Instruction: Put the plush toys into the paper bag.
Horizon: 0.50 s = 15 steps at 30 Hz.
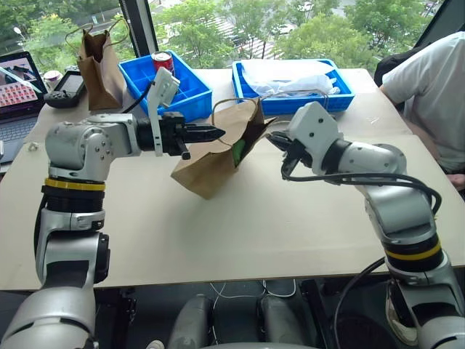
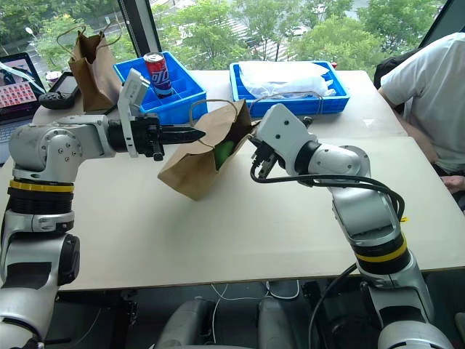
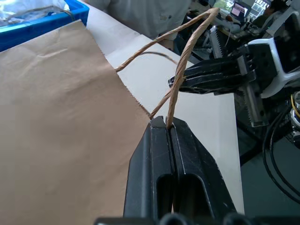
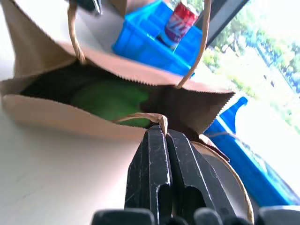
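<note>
Paper bag (image 1: 218,149) held tilted above table (image 1: 240,218); left gripper (image 3: 168,133) and right gripper (image 4: 161,136) each pinch a twine handle. Green plush (image 4: 112,98) inside; red chili probably hidden.

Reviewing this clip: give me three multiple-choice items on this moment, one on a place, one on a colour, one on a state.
1. Where is the soda can? A in a blue bin B inside the paper bag C on the laptop
2. What colour is the plush seen inside the paper bag? A red B light green C white
3. How is the left gripper? A wide open B shut on a twine handle C shut on the can

Key: 1 A, it stands in the bin; 2 B, green shows through the bag's mouth; 3 B, twine leaves its closed fingers.
</note>
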### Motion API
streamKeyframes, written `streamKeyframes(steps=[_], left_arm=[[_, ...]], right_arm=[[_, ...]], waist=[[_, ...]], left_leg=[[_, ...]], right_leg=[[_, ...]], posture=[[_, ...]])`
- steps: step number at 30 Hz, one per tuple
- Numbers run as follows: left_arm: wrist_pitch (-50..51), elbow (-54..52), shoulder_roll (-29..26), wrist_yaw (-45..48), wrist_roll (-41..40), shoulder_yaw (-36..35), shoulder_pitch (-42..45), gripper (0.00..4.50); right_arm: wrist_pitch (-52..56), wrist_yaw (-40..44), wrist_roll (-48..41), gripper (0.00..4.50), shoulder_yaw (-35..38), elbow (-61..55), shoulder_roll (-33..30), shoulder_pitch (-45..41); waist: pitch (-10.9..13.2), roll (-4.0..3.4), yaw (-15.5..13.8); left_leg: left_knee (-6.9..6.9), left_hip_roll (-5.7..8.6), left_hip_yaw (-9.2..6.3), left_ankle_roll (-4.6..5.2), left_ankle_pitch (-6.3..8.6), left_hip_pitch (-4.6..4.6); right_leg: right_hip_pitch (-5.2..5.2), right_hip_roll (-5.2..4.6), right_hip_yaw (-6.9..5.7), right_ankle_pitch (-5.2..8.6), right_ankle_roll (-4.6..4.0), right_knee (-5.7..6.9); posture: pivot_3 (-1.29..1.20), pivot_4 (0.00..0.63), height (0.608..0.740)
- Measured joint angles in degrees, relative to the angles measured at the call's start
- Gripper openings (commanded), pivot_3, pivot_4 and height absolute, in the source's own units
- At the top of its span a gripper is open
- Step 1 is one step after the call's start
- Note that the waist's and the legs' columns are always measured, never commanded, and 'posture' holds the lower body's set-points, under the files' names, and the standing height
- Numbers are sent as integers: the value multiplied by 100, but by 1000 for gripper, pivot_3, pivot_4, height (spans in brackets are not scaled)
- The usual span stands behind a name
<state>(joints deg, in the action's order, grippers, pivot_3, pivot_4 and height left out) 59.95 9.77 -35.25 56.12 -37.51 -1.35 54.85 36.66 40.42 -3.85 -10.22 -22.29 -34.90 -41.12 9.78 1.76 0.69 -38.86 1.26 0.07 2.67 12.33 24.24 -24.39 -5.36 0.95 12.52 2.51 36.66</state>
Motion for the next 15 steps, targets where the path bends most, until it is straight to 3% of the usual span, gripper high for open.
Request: streamKeyframes(steps=[15], left_arm=[[248, -697, -21, -412, -301, -415, -714, 0]], right_arm=[[-70, 790, -410, 21, -302, -156, -64, -809]], waist=[[0, 0, -4]], left_leg=[[0, 5, -2, 0, 0, 1]], right_leg=[[-2, -9, -2, 0, -1, 1]], posture=[[0, 150, 740]])
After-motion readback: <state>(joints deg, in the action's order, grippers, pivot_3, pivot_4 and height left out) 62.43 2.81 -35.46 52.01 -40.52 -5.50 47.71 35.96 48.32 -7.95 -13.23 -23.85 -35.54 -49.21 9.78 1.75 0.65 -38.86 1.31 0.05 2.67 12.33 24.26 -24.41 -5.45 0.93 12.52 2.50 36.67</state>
